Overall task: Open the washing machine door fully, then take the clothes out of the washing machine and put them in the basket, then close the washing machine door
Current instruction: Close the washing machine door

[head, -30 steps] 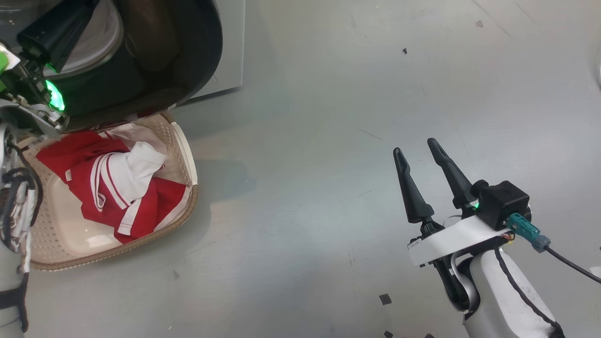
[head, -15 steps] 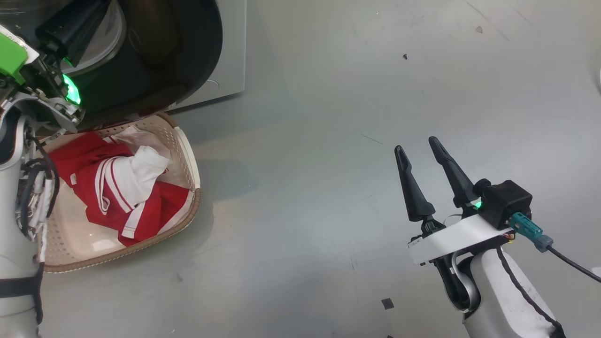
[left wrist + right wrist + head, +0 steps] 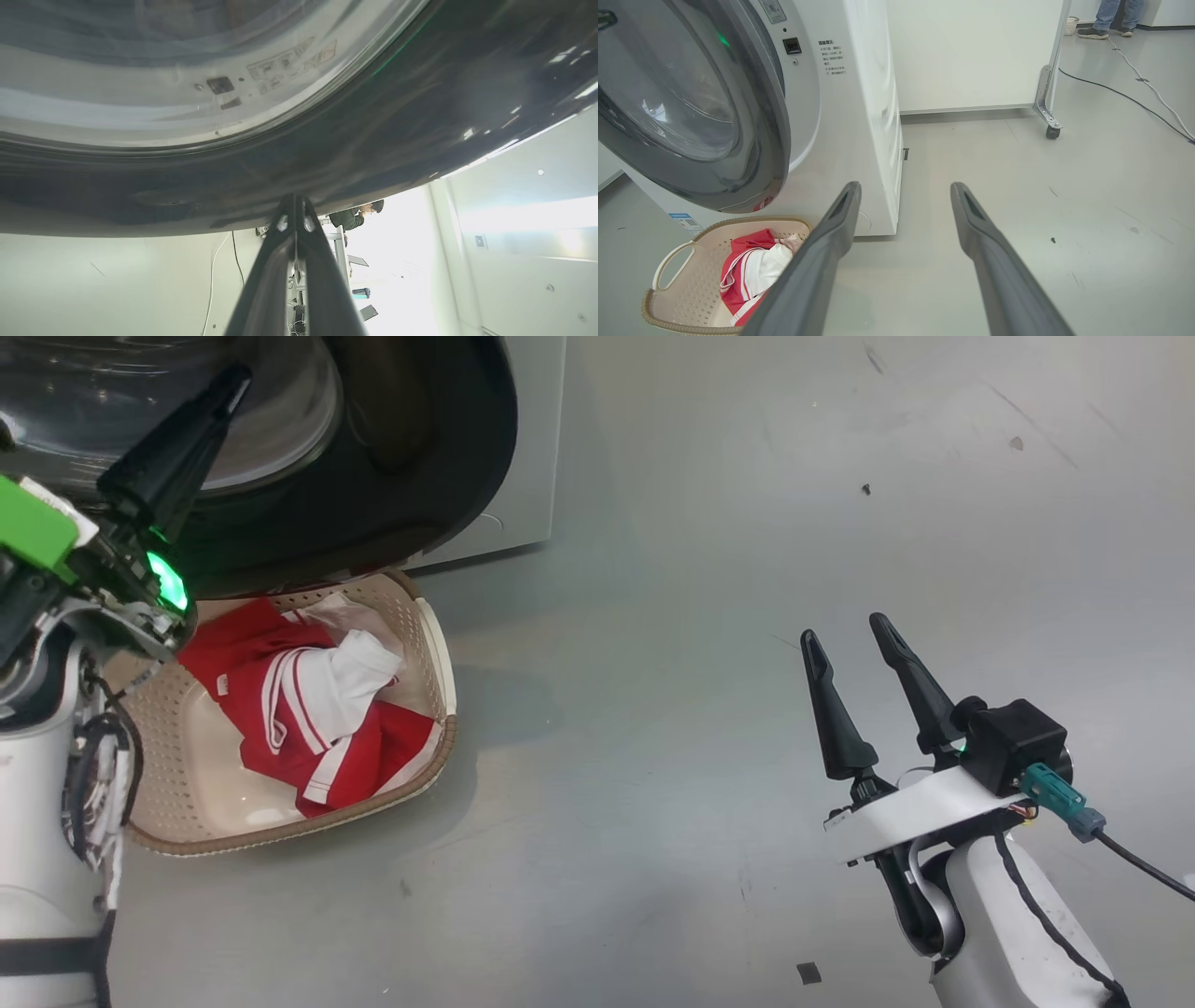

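Observation:
The glossy black washing machine door (image 3: pixel 420 476) with its glass bowl stands swung out a little from the white washing machine (image 3: pixel 859 116) and overhangs the basket. My left gripper (image 3: pixel 233 383) is shut with nothing in it. Its fingertips (image 3: pixel 294 205) lie against the black ring of the door (image 3: pixel 373 140). The clothes (image 3: pixel 308 709), red with white stripes, lie bundled in the cream basket (image 3: pixel 441 653) on the floor below the door (image 3: pixel 691 102). My right gripper (image 3: pixel 845 633) hovers open and empty over bare floor to the right, well apart from the basket (image 3: pixel 672 261) and the clothes (image 3: pixel 752 270).
Grey floor spreads to the right of the machine. A white wheeled panel (image 3: pixel 1052 128) stands behind it, and cables (image 3: pixel 1134 98) run across the floor. A person's feet (image 3: pixel 1108 25) show far back, and another person (image 3: pixel 350 217) shows past the door.
The whole head view has shifted right and down, so the camera moved. My left gripper stays shut at the door and draws back across its glass. The right gripper stays open.

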You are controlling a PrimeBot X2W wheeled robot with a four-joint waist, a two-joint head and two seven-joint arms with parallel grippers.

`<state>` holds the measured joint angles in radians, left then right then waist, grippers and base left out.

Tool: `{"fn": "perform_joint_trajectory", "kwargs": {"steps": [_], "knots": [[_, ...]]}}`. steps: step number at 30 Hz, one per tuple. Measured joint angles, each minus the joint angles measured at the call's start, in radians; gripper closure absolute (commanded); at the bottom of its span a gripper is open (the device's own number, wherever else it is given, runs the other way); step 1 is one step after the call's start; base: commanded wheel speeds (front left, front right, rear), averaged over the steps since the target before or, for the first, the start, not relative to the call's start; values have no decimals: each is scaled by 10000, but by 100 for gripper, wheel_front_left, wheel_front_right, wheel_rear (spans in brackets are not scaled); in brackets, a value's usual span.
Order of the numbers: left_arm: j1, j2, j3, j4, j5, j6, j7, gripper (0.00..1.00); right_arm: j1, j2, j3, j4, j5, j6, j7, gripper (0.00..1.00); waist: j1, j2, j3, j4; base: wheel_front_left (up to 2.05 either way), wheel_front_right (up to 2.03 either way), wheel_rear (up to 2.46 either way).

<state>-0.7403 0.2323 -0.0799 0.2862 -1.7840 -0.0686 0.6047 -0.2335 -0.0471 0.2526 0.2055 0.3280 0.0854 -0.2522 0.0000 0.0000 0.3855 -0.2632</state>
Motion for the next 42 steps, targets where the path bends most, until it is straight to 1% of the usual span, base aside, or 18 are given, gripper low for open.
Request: {"fn": "perform_joint_trajectory", "kwargs": {"steps": [4,5,7,8,9,10,11,16,21,26,30,32,39,42], "knots": [[646,-63,199,6,-94,-224,-180,100,120,-4,-100,50,-115,0,0,0,0,0,-160,298,0,0,0],[821,-86,249,8,-105,-268,-215,92,157,0,-121,58,-146,0,0,0,0,0,-203,373,0,0,0],[1182,-176,332,8,-115,-334,-255,67,198,-2,-153,73,-173,0,0,0,0,0,-292,527,0,0,0],[1359,-238,355,6,-132,-337,-255,51,205,-2,-173,75,-190,0,0,0,0,0,-339,602,0,0,0],[1535,-293,360,-10,-132,-345,-276,7,216,-2,-198,75,-222,0,0,0,0,0,-385,679,0,0,0],[1702,-345,359,-29,-132,-355,-351,0,240,-8,-232,75,-236,-2,0,0,0,0,-432,761,0,0,0],[1859,-376,360,-52,-132,-426,-355,0,278,-19,-265,77,-247,0,0,0,0,0,-474,843,0,0,0],[2708,-514,527,-345,-121,-514,-686,0,455,-31,-330,142,-318,0,0,0,0,0,-704,1245,0,0,0],[3761,-692,639,-575,25,-516,-997,0,594,-33,-472,151,-322,0,0,0,0,0,-975,1564,0,0,0],[4775,-1152,1062,-1114,23,-518,-1492,0,777,-42,-510,242,-412,0,0,0,0,0,-1288,1815,0,0,0],[5373,-1649,1154,-1707,36,-518,-1737,0,996,-111,-616,268,-472,0,0,0,0,0,-1547,2000,0,0,0],[5787,-1783,1137,-1862,130,-518,-1818,0,1091,-115,-650,272,-479,0,0,0,0,0,-1676,2091,0,0,0],[6981,-1833,1154,-2412,276,-518,-2226,0,1465,-136,-752,347,-573,-6,0,0,0,0,-2143,2364,0,0,0],[7450,-1848,1152,-2654,1147,-518,-2834,0,1714,-146,-769,441,-591,-13,0,0,-1,0,-2436,2489,0,0,0]]}}
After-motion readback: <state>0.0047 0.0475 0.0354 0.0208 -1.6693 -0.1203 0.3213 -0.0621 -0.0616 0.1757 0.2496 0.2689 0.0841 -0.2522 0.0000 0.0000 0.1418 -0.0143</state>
